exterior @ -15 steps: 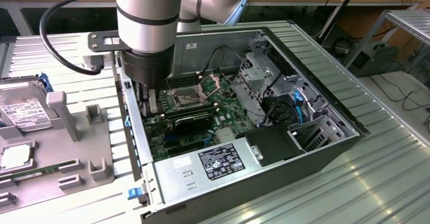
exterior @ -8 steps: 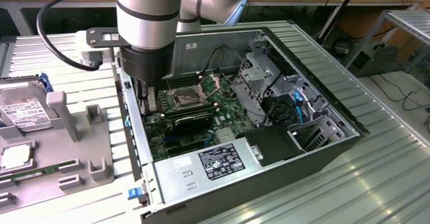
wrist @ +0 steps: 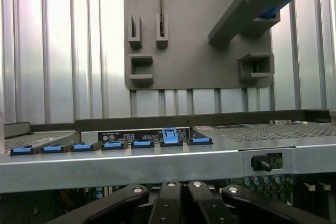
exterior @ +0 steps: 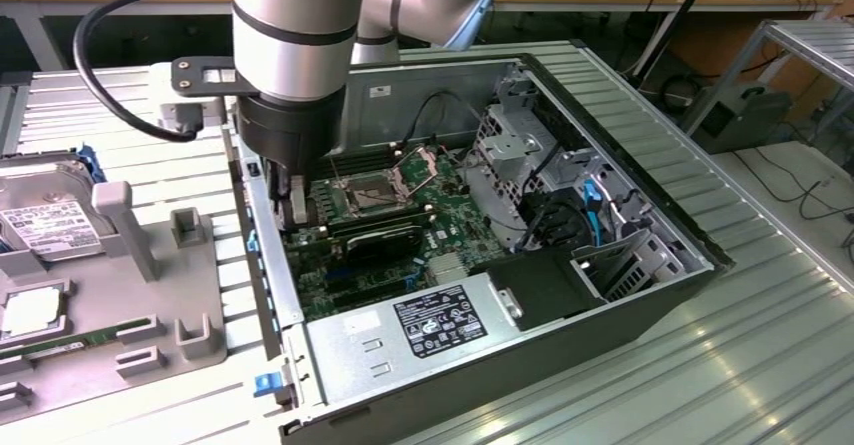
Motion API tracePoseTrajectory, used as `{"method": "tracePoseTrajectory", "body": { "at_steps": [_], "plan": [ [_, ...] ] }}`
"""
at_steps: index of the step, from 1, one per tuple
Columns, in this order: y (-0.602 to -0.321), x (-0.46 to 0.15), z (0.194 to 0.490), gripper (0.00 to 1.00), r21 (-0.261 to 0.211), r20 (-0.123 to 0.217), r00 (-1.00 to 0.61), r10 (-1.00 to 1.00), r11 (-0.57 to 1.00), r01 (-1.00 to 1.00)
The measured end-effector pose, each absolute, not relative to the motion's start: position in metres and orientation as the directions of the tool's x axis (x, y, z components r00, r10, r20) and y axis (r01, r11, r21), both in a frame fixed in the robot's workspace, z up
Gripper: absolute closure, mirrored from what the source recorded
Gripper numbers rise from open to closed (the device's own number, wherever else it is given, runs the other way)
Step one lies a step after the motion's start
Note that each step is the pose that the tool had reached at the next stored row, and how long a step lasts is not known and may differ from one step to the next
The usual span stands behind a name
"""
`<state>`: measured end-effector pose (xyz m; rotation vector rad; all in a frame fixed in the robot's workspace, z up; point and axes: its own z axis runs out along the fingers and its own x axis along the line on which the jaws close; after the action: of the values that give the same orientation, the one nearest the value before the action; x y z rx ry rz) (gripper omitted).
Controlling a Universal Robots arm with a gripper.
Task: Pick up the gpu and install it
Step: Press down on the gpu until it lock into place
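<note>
GPU (exterior: 378, 233) stood on edge across the motherboard (exterior: 447, 215), I judged, as a dark low card inside the open case (exterior: 654, 180), its end toward the case wall on the exterior view's left. My gripper (exterior: 283, 203) reached down inside that wall at the card's end. The fingers (wrist: 168, 203) were closed together; I could not tell whether they pinched the card or only touched it. In the wrist view, a row of blue clips (wrist: 169, 136) ran along the case edge just past them. A power supply (exterior: 441, 325) filled the case's near corner. Beside the case, at the table's (exterior: 747, 365) left edge in the exterior view, a grey tray (exterior: 147, 265) carried a hard drive (exterior: 40, 227) and a memory stick (exterior: 67, 345).
</note>
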<state>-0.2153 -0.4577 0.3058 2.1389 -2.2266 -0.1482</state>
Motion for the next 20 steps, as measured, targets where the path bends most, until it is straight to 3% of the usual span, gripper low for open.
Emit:
{"method": "tracePoseTrajectory", "body": {
  "at_steps": [20],
  "plan": [
    [-0.4588, -0.2139, 0.3096, 0.89, 0.111, -0.036, -0.042, -0.998, 0.038, -0.993]
  ]
}}
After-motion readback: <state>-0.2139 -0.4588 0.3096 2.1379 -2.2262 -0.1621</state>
